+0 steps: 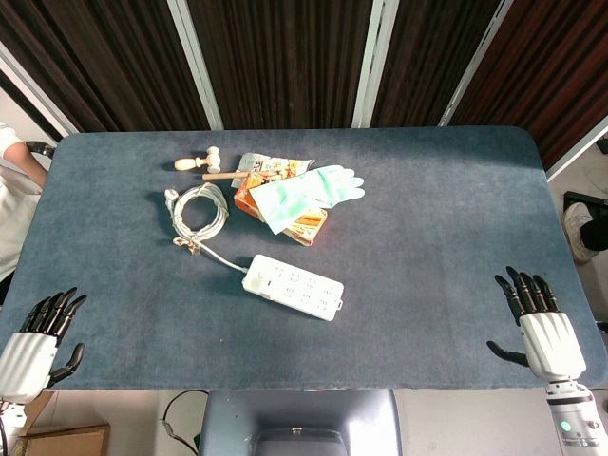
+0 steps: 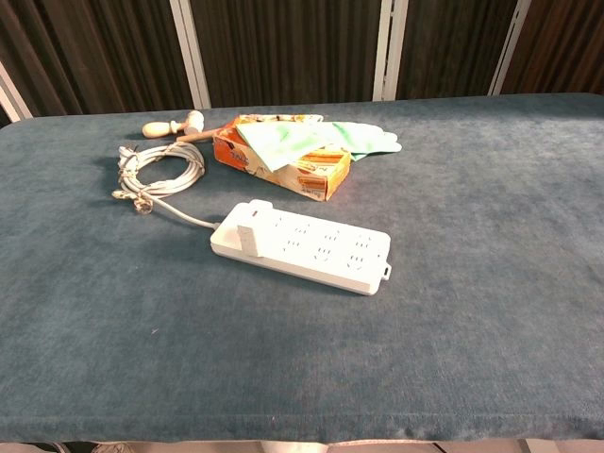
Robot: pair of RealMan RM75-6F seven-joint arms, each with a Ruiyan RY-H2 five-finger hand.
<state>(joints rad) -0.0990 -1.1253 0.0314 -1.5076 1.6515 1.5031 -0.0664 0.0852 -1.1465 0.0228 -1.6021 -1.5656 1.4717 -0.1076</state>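
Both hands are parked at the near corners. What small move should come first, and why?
Probably bring the left hand forward toward the power strip: both hands are open and empty at the table edge, and the strip is the nearest thing, lying slightly left of centre.

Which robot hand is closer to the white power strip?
Neither hand is clearly closer. The left hand rests open at the table's near left corner, left of the power strip. The right hand sits open at the near right edge, about as far off.

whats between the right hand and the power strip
Nothing: in the head view only bare blue table cloth lies between the right hand and the white power strip.
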